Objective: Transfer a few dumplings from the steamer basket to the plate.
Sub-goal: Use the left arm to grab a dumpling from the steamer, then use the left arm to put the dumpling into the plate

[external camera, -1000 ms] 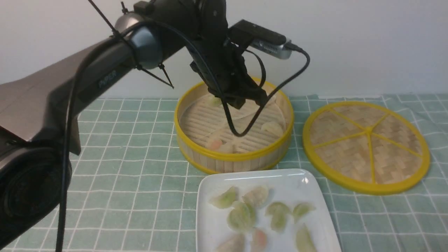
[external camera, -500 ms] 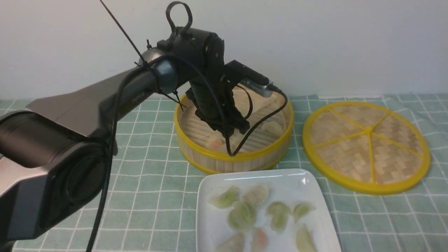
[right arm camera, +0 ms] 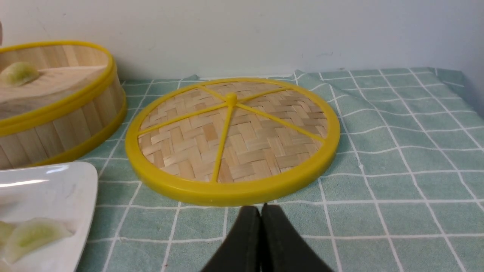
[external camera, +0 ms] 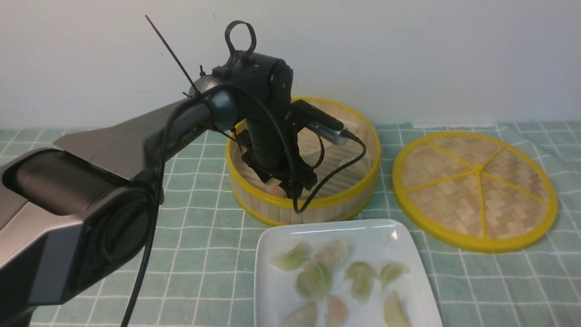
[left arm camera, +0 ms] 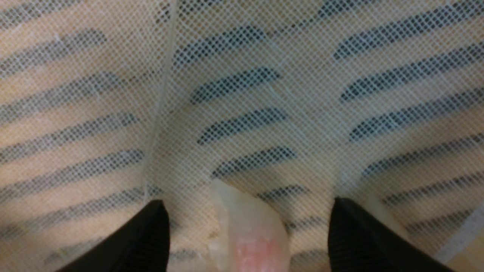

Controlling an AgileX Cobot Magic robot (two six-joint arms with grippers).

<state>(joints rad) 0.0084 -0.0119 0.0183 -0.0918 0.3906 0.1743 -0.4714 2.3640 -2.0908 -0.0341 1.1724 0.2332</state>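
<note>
The steamer basket (external camera: 304, 205) stands at the back centre, and the right wrist view shows it too (right arm camera: 56, 109). My left gripper (external camera: 290, 184) is down inside it, near its front wall. In the left wrist view this gripper (left arm camera: 247, 204) is open, with one finger on each side of a pink-tinged dumpling (left arm camera: 249, 234) that lies on the mesh liner. A green dumpling (right arm camera: 19, 72) lies deeper in the basket. The white plate (external camera: 281, 236) in front holds several dumplings (external camera: 313, 279). My right gripper (right arm camera: 261, 207) is shut and empty above the cloth.
The flat woven yellow-rimmed lid (external camera: 474, 190) lies on the green checked cloth to the right of the basket, just ahead of my right gripper (right arm camera: 230, 139). The left arm and its cable hang over the basket's left half. A white wall stands close behind.
My left arm has dropped from above the basket's back and come toward its front, so the open gripper now sits low on the liner around the pink-tinged dumpling. The plate is unchanged.
</note>
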